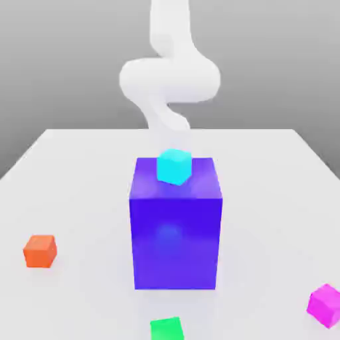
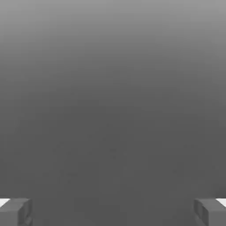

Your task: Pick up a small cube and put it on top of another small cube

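Gripper fingers apart, holding nothing; small cyan cube sits atop large blue block, before the white arm.

White table, grey backdrop. Large blue block stands upright at centre. Small cyan cube rests on its top face, near the middle. White robot arm rises curving behind the block. Orange cube on the table toward the exterior view's left. Magenta cube toward the right edge. Green cube in front of the block, partly cut off.
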`<state>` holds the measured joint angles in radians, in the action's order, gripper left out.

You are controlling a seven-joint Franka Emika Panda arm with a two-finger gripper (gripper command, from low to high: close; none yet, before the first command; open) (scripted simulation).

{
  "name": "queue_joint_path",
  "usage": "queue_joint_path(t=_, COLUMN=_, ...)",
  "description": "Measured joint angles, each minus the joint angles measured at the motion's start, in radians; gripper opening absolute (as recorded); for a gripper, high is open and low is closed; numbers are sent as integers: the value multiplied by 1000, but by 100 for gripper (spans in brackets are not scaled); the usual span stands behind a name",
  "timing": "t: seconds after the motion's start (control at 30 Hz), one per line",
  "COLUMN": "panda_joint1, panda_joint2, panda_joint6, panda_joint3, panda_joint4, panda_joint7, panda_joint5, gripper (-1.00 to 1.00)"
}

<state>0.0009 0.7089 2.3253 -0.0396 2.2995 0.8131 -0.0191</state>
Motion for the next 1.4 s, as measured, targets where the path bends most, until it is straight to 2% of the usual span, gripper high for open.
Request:
queue_joint_path(t=0.33, panda_joint1=14, panda_joint2=-367, panda_joint6=103, panda_joint3=-158, panda_joint4=-2, panda_joint7=67, panda_joint5=-97, gripper=0)
queue_joint_path(t=0.6, panda_joint1=70, panda_joint2=-659, panda_joint6=181, panda_joint3=-247, panda_joint4=-4, panda_joint7=135, panda_joint5=-194, gripper=0)
queue_joint_path(t=0.97, panda_joint1=194, panda_joint2=-1046, panda_joint6=300, panda_joint3=-306, panda_joint4=-3, panda_joint7=176, panda_joint5=-253, gripper=0)
queue_joint_path(t=1.13, panda_joint1=269, panda_joint2=-1226, panda_joint6=417, panda_joint3=-236, panda_joint4=-38, panda_joint7=235, panda_joint5=-333, gripper=0)
queue_joint_path(t=1.17, panda_joint1=277, panda_joint2=-1245, panda_joint6=431, panda_joint3=-225, panda_joint4=-43, panda_joint7=242, panda_joint5=-343, gripper=-100)
queue_joint_path(t=1.4, panda_joint1=275, panda_joint2=-1242, panda_joint6=428, panda_joint3=-228, panda_joint4=-41, panda_joint7=241, panda_joint5=-341, gripper=-100)
